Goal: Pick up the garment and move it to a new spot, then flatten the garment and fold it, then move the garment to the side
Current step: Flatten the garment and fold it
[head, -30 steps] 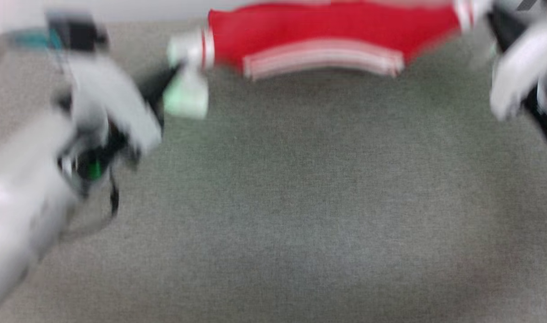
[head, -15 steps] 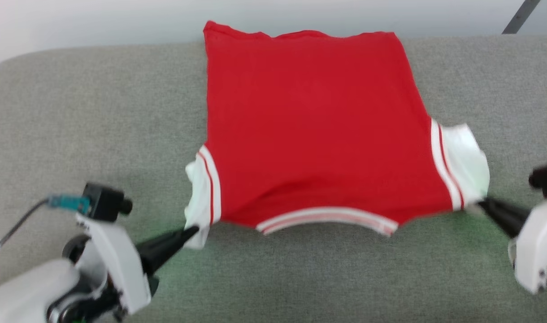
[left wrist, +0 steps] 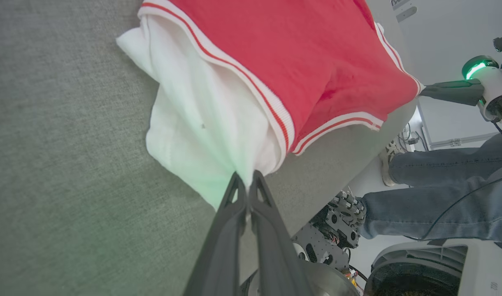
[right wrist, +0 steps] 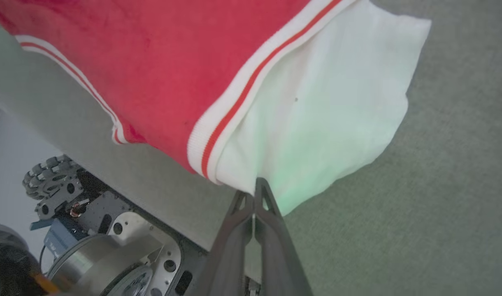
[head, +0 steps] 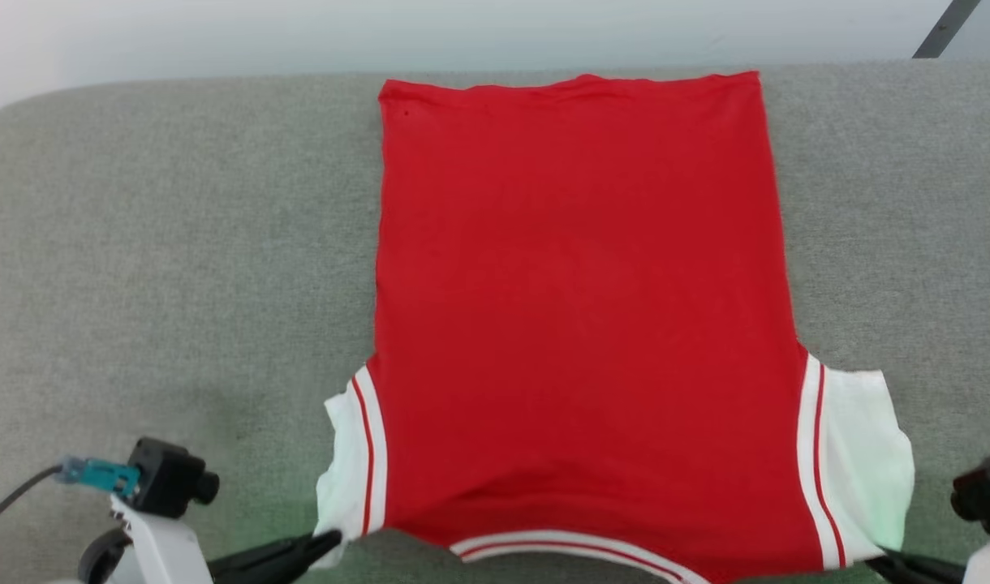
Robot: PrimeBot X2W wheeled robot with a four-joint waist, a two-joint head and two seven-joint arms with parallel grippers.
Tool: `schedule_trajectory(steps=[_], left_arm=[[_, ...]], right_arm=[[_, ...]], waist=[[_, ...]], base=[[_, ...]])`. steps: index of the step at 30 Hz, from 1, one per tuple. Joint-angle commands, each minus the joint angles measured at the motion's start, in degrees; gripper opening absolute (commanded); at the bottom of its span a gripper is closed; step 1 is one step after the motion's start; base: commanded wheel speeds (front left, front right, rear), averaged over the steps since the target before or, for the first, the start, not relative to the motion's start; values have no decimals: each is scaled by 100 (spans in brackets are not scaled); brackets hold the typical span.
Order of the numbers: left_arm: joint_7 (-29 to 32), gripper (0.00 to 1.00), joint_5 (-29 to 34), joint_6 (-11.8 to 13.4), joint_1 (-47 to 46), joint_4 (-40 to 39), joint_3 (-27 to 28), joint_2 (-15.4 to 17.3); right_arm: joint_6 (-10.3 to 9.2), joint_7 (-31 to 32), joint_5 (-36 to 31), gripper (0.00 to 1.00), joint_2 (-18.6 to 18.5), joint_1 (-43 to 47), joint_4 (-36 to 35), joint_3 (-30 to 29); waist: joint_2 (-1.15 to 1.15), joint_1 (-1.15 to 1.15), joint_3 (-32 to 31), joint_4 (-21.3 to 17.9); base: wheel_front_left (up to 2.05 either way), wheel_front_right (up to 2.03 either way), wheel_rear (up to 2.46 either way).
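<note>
I am looking down at a grey fabric-covered table (head: 178, 243) with the garment (head: 580, 308), a bright red sports top, spread flat on it, right of the middle. Its long axis runs from the table's near edge to the far edge. The plain straight hem points away from me and lies along the far edge. The end with the curved white-and-red striped band (head: 560, 547) points toward me and reaches the near edge. The red cloth is smooth, with slight ripples near the far hem and some folds by the striped band. At the near end a white flap sticks out on each side, each set off from the red by paired white stripes. My left gripper (left wrist: 247, 181) is at the near edge with its two dark fingers pressed together, pinching the bottom corner of the left white flap (head: 345, 470). My right gripper (right wrist: 255, 187) is at the near edge on the other side, its fingers likewise closed tight, pinching the lower edge of the right white flap (head: 864, 454). Both flaps carry a faint green glow. Past the near edge, my left wrist view shows a person's legs in blue jeans (left wrist: 440, 205).
</note>
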Motion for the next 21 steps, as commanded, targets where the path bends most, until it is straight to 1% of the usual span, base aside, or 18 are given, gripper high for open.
schedule_trajectory(steps=[1, 3, 6, 10, 11, 15, 19, 21], left_arm=[[-54, 0, -17, 5, 92, -33, -1, 21], [-71, 0, -11, 4, 141, -12, -4, 4], [-129, 0, -18, 4, 186, 161, -12, -130], [-136, 0, -1, 4, 186, 547, -18, -455], [-136, 0, -1, 4, 186, 547, -18, -455], [-113, 0, 32, 4, 108, 1006, -23, -1002], [-186, 0, 51, 5, 27, 1552, -31, -1540], [-214, 0, 5, 8, 41, 1774, -36, -1755]], right_arm=[[-6, 129, -27, 0, 66, 144, -106, -111], [-7, 312, -107, 0, 65, 245, -247, -210], [-6, 369, -321, 0, 126, 91, -272, -300], [-7, 307, -258, 0, 162, -305, -3, -8], [-7, 307, -258, 0, 162, -305, -3, -8], [-6, 198, -316, 0, 42, -796, 584, 507], [-6, -14, -380, 0, 26, -1146, 1202, 1057], [-6, -112, -372, 0, 45, -1271, 1453, 1318]], waist=[[0, 0, 26, 10], [0, 0, 53, 3], [0, 0, 88, -4], [0, 0, 135, -19], [0, 0, 135, -19], [0, 0, 202, 22], [0, 0, 250, 99], [0, 0, 286, 109]], base=[[0, 0, 0], [0, 0, 0], [0, 0, 0], [0, 0, 0], [0, 0, 0], [0, 0, 0], [0, 0, 0], [0, 0, 0]])
